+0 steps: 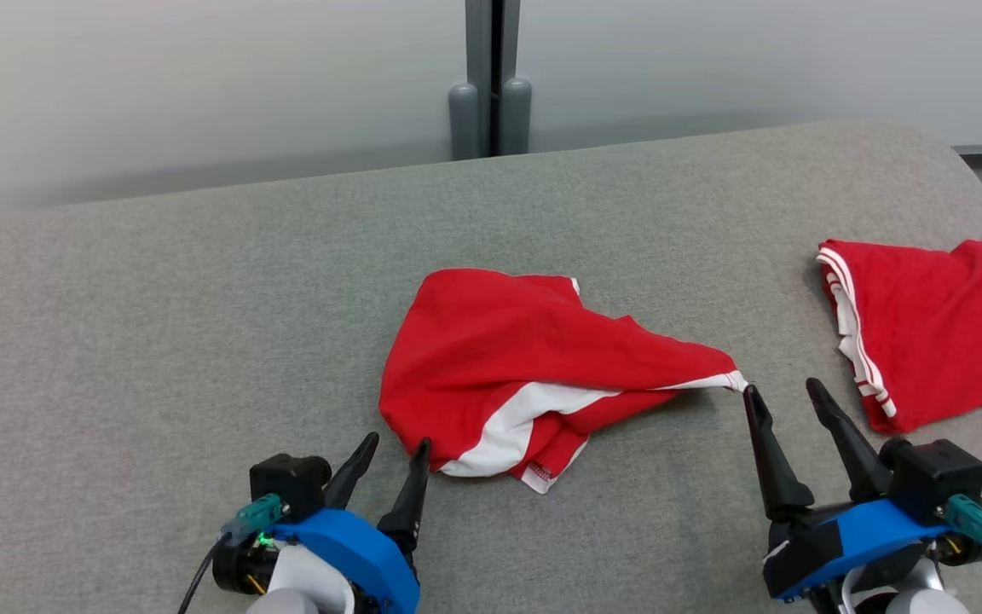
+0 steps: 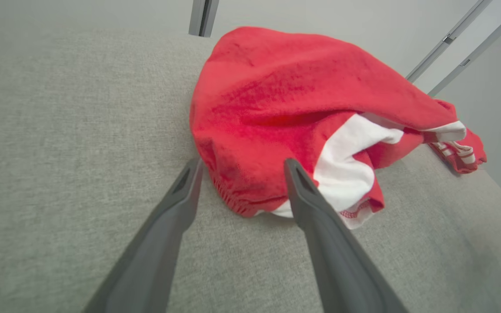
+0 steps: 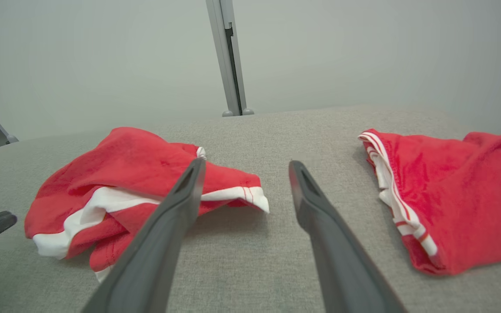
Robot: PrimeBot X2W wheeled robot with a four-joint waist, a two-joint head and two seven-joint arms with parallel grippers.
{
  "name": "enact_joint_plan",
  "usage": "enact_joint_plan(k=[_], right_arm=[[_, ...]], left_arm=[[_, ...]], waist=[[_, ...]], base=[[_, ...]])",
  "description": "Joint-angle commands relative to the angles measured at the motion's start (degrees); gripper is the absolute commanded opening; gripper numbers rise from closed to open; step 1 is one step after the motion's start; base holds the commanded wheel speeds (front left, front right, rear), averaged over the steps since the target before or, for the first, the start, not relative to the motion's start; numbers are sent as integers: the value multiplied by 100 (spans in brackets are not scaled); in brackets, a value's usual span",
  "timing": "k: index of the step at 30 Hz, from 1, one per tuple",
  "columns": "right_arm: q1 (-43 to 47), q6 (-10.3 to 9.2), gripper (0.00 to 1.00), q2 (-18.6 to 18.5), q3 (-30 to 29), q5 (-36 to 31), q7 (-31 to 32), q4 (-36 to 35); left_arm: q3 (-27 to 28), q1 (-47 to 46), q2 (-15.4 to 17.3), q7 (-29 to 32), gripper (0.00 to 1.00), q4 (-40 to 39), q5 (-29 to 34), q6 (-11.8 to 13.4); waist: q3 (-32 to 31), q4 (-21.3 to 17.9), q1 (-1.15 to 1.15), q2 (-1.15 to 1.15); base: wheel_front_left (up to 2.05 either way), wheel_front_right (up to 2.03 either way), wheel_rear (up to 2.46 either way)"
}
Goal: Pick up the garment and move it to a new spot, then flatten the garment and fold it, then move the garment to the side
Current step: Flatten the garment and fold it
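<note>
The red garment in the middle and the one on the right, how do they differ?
The middle garment is bunched, one corner pulled out; the right garment lies flatter. The middle garment shows a broad white panel; the right garment has thin white stripes along its edge. Both are red and white, on the grey surface.

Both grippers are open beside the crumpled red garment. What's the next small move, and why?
Probably close the left gripper on the near left edge of the garment. The garment lies bunched and unheld, and the left gripper sits open at its near edge.
</note>
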Motion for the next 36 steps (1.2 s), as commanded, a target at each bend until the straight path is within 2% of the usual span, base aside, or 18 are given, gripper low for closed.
enact_joint_plan(k=[1, 6, 7, 8, 9, 10, 14, 17, 20, 23, 24, 31, 33, 36], right_arm=[[-103, 4, 100, -2, 99, 61, -44, 54], [-210, 4, 100, -4, 231, 135, -119, 171], [-218, 4, 100, -3, 244, 144, -142, 188], [-218, 4, 100, -3, 244, 144, -142, 188], [-221, 4, 100, -3, 251, 156, -152, 207], [-221, 4, 100, -3, 252, 166, -168, 225], [-222, 4, 100, -2, 227, 183, -221, 297], [-168, 4, 100, -2, 172, 165, -238, 330], [-138, 4, 100, -1, 131, 142, -219, 303], [-112, 4, 100, -2, 107, 141, -208, 268], [-112, 4, 100, -2, 107, 141, -208, 268], [-106, 4, 100, -2, 169, 216, -241, 251], [-134, 4, 100, -3, 187, 240, -257, 258], [-234, 4, 100, -2, 254, 268, -275, 266]], left_arm=[[57, -244, -95, 118, 100, 331, -184, -87], [200, -597, -225, 462, 100, 873, -559, -184], [216, -638, -225, 507, 77, 944, -600, -180], [216, -638, -225, 507, 77, 944, -600, -180], [239, -689, -221, 503, 18, 984, -627, -191], [256, -728, -225, 491, 0, 1017, -663, -204], [366, -779, -185, 350, 0, 1052, -738, -243], [439, -680, -74, 230, 0, 837, -706, -130], [473, -505, 57, 339, 0, 374, -746, -33], [499, -257, 365, 632, 0, -333, -710, 158], [499, -257, 365, 632, 0, -333, -710, 158], [454, 498, 1156, 1665, 0, -2126, -440, 1071], [420, 535, 1247, 1829, 0, -2272, -375, 1172], [326, 251, 1292, 1927, 0, -1968, -229, 1164]], waist=[[56, -92, 0, 0], [167, -304, 0, 0], [182, -339, 0, 0], [182, -339, 0, 0], [193, -364, 0, 0], [202, -385, 0, 0], [198, -401, 0, 0], [128, -327, 0, 0], [69, -231, 0, 0], [31, -153, 0, 0], [31, -153, 0, 0], [51, -101, 0, 0], [96, -109, 0, 0], [201, -164, 0, 0]], base=[[0, 0, 0], [0, 0, 0], [0, 0, 0], [0, 0, 0], [0, 0, 0], [0, 0, 0], [0, 0, 0], [0, 0, 0], [0, 0, 0], [0, 0, 0], [0, 0, 0], [0, 0, 0], [0, 0, 0], [0, 0, 0]])
